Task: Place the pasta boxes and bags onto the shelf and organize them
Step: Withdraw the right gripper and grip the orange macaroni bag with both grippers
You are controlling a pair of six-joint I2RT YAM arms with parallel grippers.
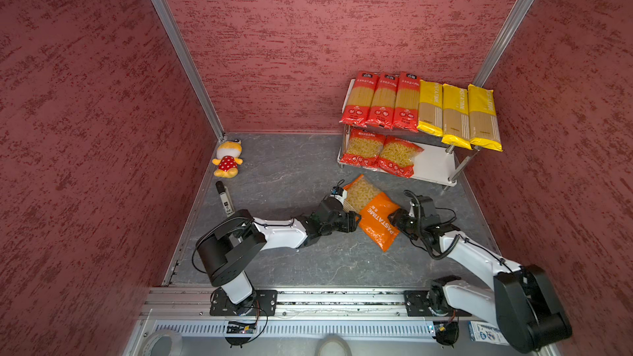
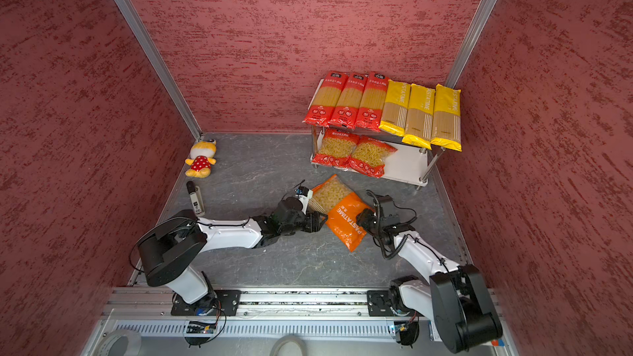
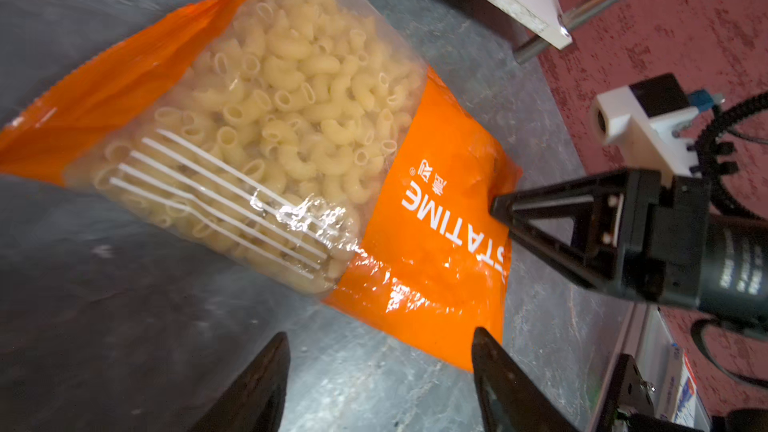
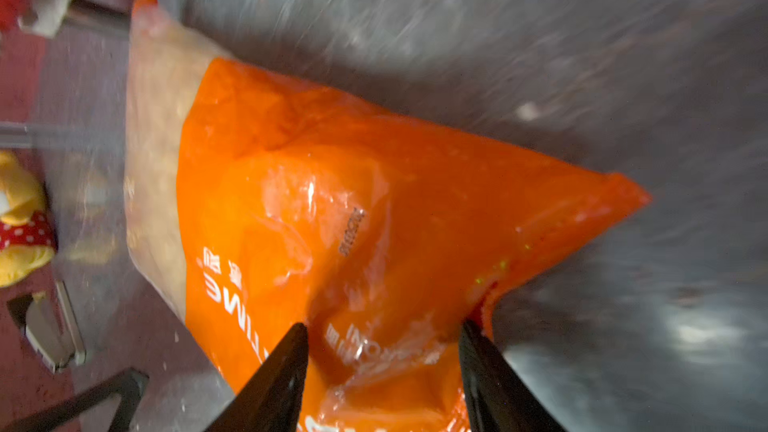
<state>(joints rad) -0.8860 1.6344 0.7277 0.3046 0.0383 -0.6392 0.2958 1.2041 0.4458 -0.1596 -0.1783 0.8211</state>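
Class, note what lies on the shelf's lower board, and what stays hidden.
Two short red curly-pasta bags lie side by side on the lower board; its right part is bare. Its rear is hidden under the long bags above.

Macaroni bag [image 1: 373, 214] lies before the shelf [image 1: 435, 166]; plush toy [image 1: 227, 159] far left.

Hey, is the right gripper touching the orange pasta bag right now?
Touching. The right wrist view shows the right gripper astride the orange pasta bag, tips against its plastic. The left wrist view shows one tip denting it.
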